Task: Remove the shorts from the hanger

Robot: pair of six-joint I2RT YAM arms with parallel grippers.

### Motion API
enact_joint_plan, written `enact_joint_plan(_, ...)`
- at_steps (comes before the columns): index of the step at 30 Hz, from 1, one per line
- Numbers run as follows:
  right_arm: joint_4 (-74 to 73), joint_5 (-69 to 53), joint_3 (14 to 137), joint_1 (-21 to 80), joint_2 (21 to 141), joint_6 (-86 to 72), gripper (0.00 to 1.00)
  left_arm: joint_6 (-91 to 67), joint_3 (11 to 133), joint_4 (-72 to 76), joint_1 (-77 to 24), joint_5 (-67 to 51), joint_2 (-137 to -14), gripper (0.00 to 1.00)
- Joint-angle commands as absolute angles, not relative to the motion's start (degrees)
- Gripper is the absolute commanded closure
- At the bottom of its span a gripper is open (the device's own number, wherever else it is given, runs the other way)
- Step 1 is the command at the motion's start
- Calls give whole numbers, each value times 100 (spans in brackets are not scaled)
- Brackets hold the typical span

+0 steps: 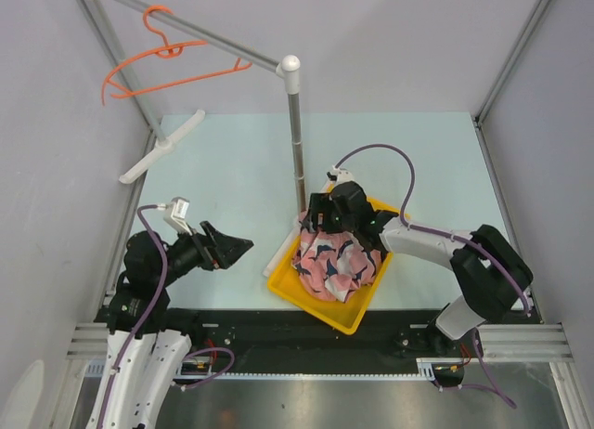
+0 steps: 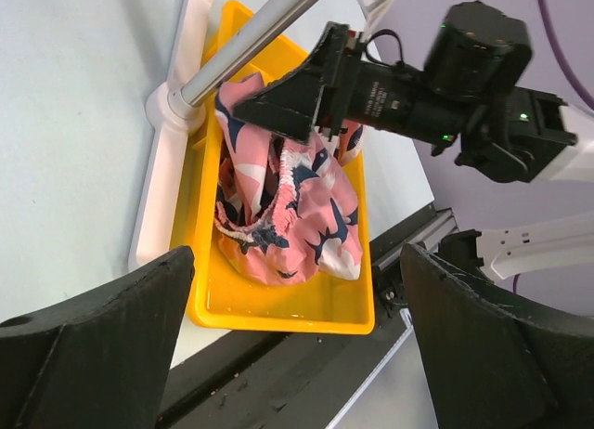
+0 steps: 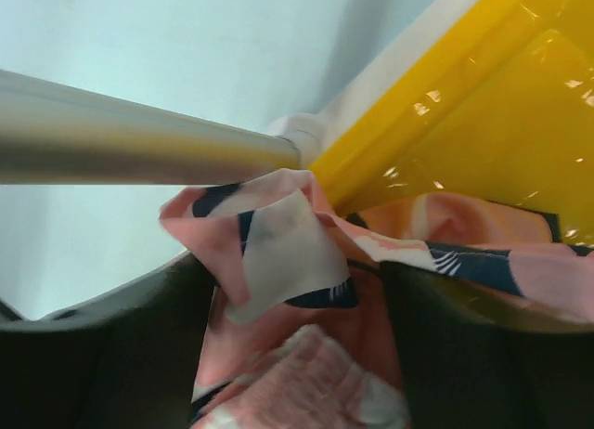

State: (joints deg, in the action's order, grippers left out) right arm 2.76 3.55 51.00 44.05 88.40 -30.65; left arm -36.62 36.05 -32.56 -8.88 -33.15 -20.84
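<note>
The shorts (image 1: 334,257) lie bunched in the yellow tray (image 1: 345,316), salmon-pink with navy and white shapes. They also show in the left wrist view (image 2: 288,206) and the right wrist view (image 3: 297,253). The orange hanger (image 1: 167,67) hangs bare on the grey rail (image 1: 200,30) at the back left. My right gripper (image 1: 329,215) is right over the shorts at the tray's far end. Its jaws stand wide apart with fabric bulging up between them (image 3: 297,355). My left gripper (image 1: 232,245) is open and empty, well above the table at the left, pointing at the tray (image 2: 297,355).
The rack's upright grey post (image 1: 297,141) stands just behind the tray, on a white foot (image 2: 162,169). A second white foot (image 1: 162,149) lies at the back left. Grey walls close in both sides. A black rail runs along the table's near edge (image 1: 306,341).
</note>
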Motion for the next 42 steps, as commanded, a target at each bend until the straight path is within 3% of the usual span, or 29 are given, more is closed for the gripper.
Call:
enact_joint_plan(1, 598, 272, 5256, 4254, 9062, -2970, 46, -3779, 3533, -2901, -923, -3594, -2162, 3)
enact_joint_plan(3, 249, 394, 5247, 4210, 8974, -3058, 75, -3788, 3454, -2813, -914, -3682, -2215, 4)
enact_joint_plan(6, -403, 641, 5186, 4166, 8632, -3164, 87, -3841, 3331, -2611, -940, -3928, -2320, 4)
enact_joint_plan(11, -835, 659, 4721, 4070, 8298, -3331, 93, -3911, 3191, -2277, -1177, -3964, -2548, 4)
enact_joint_plan(20, -53, -104, 4017, 3885, 8543, -3507, 89, -4140, 3181, -1705, -2513, -3227, -3137, 5)
enact_joint_plan(23, -53, -237, 4034, 3867, 8263, -3551, 82, -4131, 3147, -1723, -2689, -2954, -3024, 5)
enact_joint_plan(29, -894, -308, 4192, 3771, 7419, -3612, 53, -4298, 3006, -1459, -2865, -2971, -3005, 5)
enact_joint_plan(30, -1018, -299, 4201, 3753, 7305, -3630, 39, -4298, 3006, -1433, -2917, -2962, -3041, 5)
enact_joint_plan(33, -1458, -325, 4219, 3709, 6804, -3718, 17, -4271, 3085, -1398, -3320, -2787, -3208, 5)
enact_joint_plan(36, -1880, -343, 4228, 3683, 6277, -3849, 0, -4271, 3146, -1371, -3690, -2497, -3322, 4)
enact_joint_plan(42, -2873, -132, 4219, 3700, 5241, -4113, 0, -4193, 3094, -1380, -4148, -2224, -3454, 4)
